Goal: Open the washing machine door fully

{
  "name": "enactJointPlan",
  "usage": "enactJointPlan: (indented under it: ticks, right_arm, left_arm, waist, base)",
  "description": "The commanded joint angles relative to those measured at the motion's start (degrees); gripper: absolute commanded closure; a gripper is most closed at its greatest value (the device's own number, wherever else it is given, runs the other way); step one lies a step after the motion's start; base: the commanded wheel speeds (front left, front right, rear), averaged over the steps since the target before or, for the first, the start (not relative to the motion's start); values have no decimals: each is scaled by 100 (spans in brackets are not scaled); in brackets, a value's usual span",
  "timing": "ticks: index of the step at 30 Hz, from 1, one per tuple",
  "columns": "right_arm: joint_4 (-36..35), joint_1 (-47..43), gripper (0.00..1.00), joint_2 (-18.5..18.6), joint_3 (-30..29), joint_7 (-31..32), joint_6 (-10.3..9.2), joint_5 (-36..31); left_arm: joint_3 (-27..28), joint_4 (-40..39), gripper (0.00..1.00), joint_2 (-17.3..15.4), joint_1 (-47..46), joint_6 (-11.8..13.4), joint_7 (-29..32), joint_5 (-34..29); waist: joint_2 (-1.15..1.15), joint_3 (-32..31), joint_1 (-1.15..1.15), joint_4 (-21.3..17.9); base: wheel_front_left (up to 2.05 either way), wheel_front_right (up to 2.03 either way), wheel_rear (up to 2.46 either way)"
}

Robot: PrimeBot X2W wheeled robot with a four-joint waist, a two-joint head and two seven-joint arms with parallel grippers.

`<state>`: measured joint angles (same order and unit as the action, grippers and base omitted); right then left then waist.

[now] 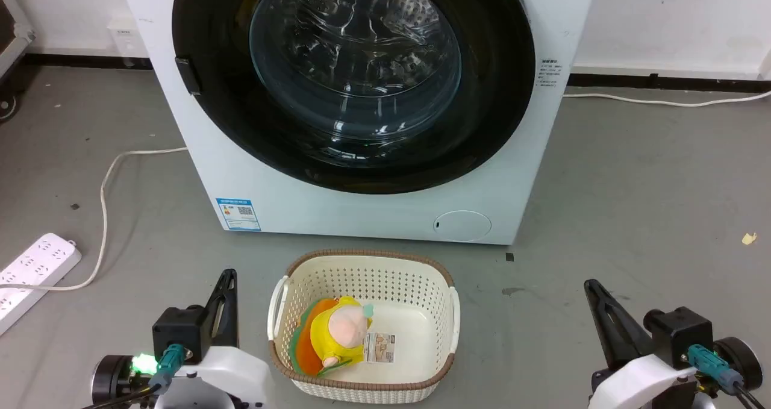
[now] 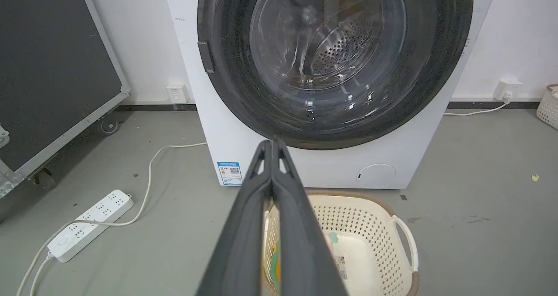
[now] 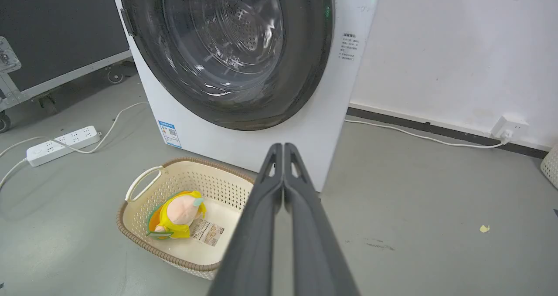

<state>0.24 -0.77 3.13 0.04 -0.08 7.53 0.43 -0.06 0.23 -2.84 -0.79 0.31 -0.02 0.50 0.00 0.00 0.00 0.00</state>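
Grey floor (image 1: 632, 186) carries the washing machine (image 1: 337, 213), seemingly against white wall (image 1: 662, 17).

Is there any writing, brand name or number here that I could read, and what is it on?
No text reads clearly in any view.
Blue sticker low on the washing machine: a square code and small print, too small to read.
Black print on the white panel right of the washing machine door: several lines, too small to read.
Paper tag in the basket beside the plush toy: blurred.
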Motion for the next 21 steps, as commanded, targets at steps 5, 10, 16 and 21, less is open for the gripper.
enactJointPlan:
  ticks: [5, 10, 16, 21]
  right_arm:
    - [-24, 77, 100, -25, -4, 8, -4, -43]
    - [-24, 77, 100, -25, -4, 8, -4, -43]
    - [-24, 77, 100, -25, -4, 8, -4, -43]
    - [-24, 77, 100, -25, -4, 8, -4, -43]
  left_arm:
    - [6, -23, 100, -4, 79, -31, 2, -50]
    - [6, -23, 100, -4, 79, -31, 2, -50]
    - [6, -23, 100, -4, 79, -31, 2, -50]
    - [6, -23, 100, -4, 79, -31, 2, -50]
  waist:
    - [0, 0, 0, 0]
    - [0, 0, 0, 0]
    - [0, 0, 0, 0]
    - [0, 0, 0, 0]
  base:
    - [0, 0, 0]
    - [0, 0, 0]
    - [0, 0, 0]
    - [0, 0, 0]
